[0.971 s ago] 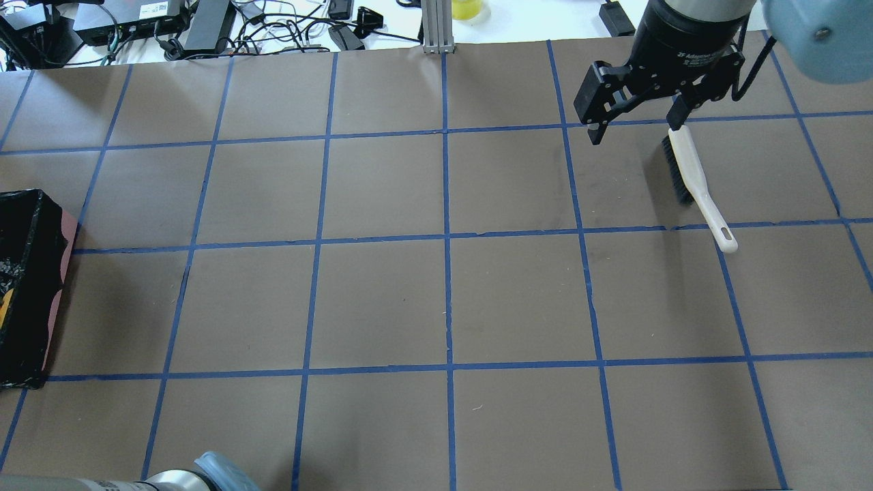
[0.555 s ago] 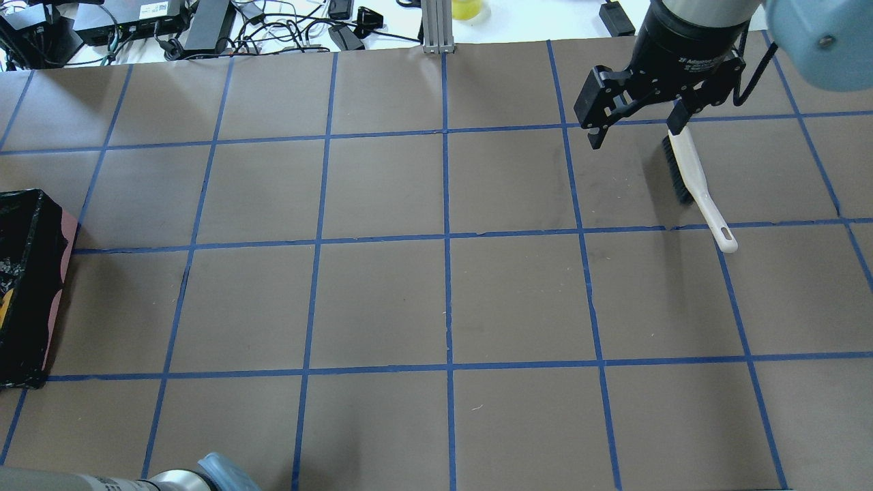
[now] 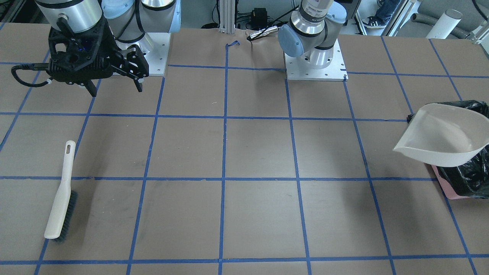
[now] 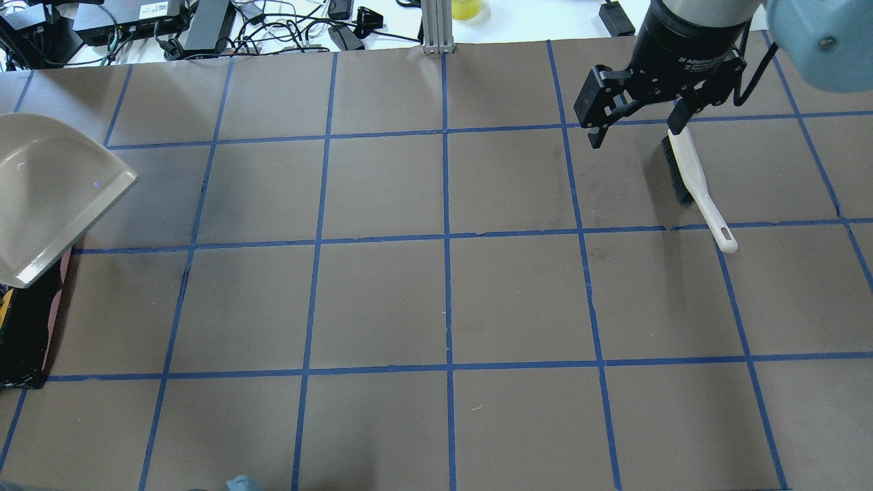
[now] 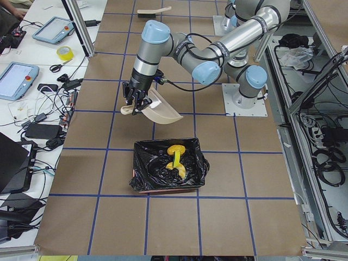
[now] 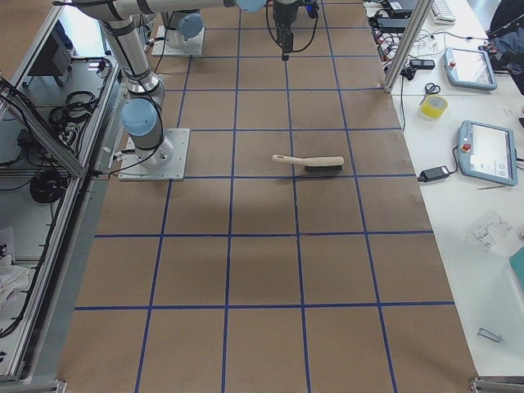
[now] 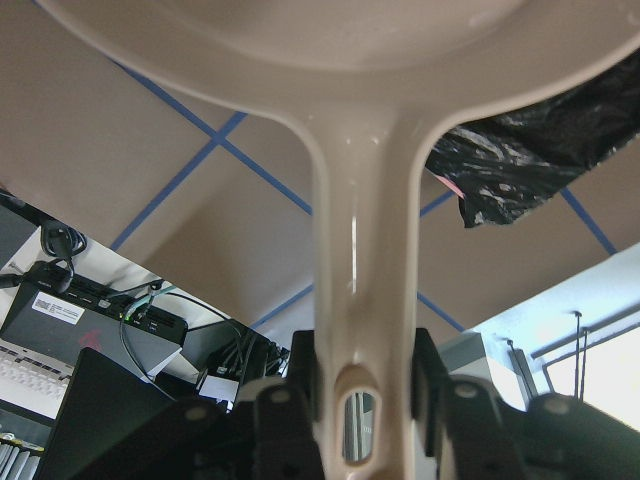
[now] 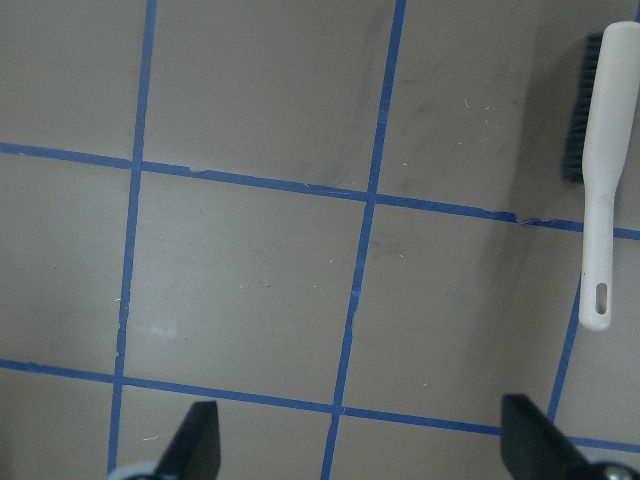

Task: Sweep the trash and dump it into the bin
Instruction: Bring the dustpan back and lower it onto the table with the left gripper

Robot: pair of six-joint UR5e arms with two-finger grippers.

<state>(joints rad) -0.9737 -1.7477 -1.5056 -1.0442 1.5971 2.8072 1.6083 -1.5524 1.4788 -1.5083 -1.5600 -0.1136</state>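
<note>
The bin (image 5: 142, 171), a box lined with black plastic over a pink edge, stands at the table's left end; it also shows in the front view (image 3: 468, 179) and the overhead view (image 4: 27, 341). Yellow trash (image 5: 176, 159) lies inside it; I cannot tell the lump or the croissant piece apart. My left gripper (image 7: 360, 385) is shut on the handle of the beige dustpan (image 4: 48, 198), held tilted above the bin's edge (image 3: 443, 137). My right gripper (image 4: 634, 133) is open and empty, above the brush (image 4: 689, 174).
The white-handled brush (image 3: 61, 194) lies flat on the brown paper at the far right, also in the right wrist view (image 8: 600, 170). Cables and boxes (image 4: 170, 27) line the table's far edge. Both arm bases (image 3: 313, 57) stand on the robot's side.
The dustpan has come into the overhead view from the left and now hangs over the bin's far end. The right gripper has hardly moved and stays open.
</note>
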